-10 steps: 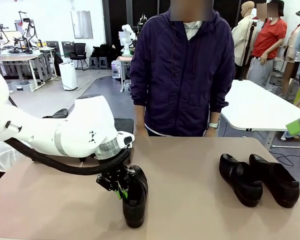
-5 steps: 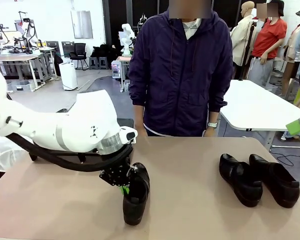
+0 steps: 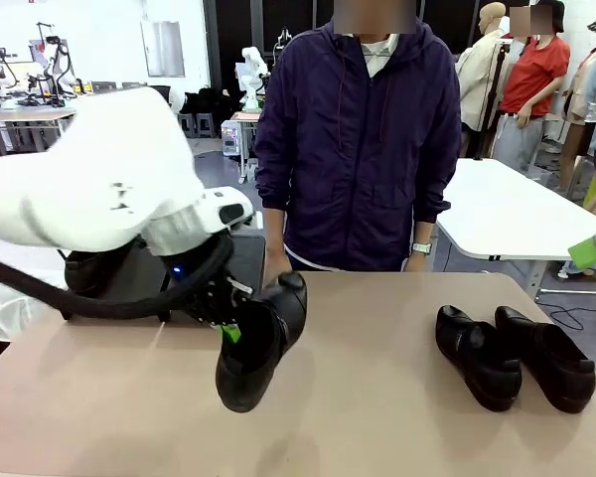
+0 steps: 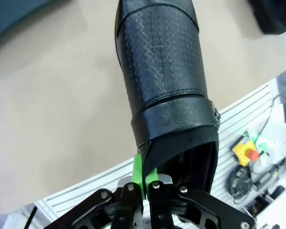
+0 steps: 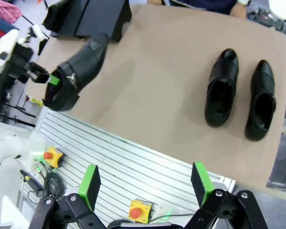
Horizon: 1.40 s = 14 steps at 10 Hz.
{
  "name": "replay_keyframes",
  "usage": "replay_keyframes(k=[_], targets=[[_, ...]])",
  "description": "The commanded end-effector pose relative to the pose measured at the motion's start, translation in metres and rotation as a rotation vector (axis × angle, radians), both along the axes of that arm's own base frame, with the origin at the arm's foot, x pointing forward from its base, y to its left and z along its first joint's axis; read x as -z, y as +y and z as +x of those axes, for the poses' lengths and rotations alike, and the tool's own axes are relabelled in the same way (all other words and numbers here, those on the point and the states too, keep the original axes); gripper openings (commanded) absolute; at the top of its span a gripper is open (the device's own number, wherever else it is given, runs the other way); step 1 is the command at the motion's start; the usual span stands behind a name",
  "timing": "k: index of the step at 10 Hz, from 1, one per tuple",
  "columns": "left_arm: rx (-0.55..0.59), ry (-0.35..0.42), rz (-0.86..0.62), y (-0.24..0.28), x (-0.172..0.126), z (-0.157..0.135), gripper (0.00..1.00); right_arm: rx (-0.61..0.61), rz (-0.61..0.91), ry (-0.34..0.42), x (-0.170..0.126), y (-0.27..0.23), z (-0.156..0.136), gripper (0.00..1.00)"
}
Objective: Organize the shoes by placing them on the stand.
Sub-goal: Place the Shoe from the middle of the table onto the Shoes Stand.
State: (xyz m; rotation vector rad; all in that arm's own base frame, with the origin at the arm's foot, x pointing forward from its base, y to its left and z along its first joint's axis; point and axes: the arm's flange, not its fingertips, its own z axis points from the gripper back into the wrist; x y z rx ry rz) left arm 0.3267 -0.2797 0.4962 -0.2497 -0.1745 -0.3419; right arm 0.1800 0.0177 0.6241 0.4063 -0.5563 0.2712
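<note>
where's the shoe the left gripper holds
In the front view the shoe hangs left of centre, off the table, in the left gripper, near the stand.

I am working in a robotics lab: a yellow emergency-stop box with a red button (image 5: pixel 142 210) is sitting on the ribbed aluminium frame (image 5: pixel 133 160) edging my tan tabletop (image 3: pixel 377 397). Beyond it, a white-topped work table (image 3: pixel 507 214) is standing on an open grey floor (image 3: pixel 219 169), with loose black cables (image 5: pixel 50 181) trailing below.

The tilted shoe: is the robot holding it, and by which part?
Yes: the left end effector pinches the shoe by the rim of its opening, near the heel. The right end effector is open, holding nothing.
</note>
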Motion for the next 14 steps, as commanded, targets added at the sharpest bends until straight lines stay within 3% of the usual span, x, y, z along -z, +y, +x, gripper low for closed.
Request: replay_keyframes(k=[1, 2, 3, 6, 7, 10, 12, 14], targets=[[-0.106, -0.132, -0.163, 0.036, -0.002, -0.025, 0.00, -0.020, 0.027, -0.009, 0.000, -0.001, 0.000, 1.00], [-0.301, -0.188, -0.227, 0.046, -0.005, -0.030, 0.00, -0.020, 0.027, -0.009, 0.000, -0.001, 0.000, 1.00], [-0.046, -0.055, -0.059, 0.016, -0.011, -0.011, 0.00, -0.020, 0.027, -0.009, 0.000, -0.001, 0.000, 1.00], [-0.046, -0.055, -0.059, 0.016, -0.011, -0.011, 0.00, -0.020, 0.027, -0.009, 0.000, -0.001, 0.000, 1.00], [-0.094, -0.060, -0.081, 0.023, -0.003, -0.021, 0.00, -0.020, 0.027, -0.009, 0.000, -0.001, 0.000, 1.00], [-0.132, -0.187, -0.096, 0.108, -0.045, 0.040, 0.00, -0.020, 0.027, -0.009, 0.000, -0.001, 0.000, 1.00], [-0.125, -0.209, -0.103, 0.181, -0.053, 0.077, 0.00, -0.020, 0.027, -0.009, 0.000, -0.001, 0.000, 1.00], [-0.260, -0.242, -0.156, 0.251, -0.047, 0.119, 0.00, -0.020, 0.027, -0.009, 0.000, -0.001, 0.000, 1.00]])
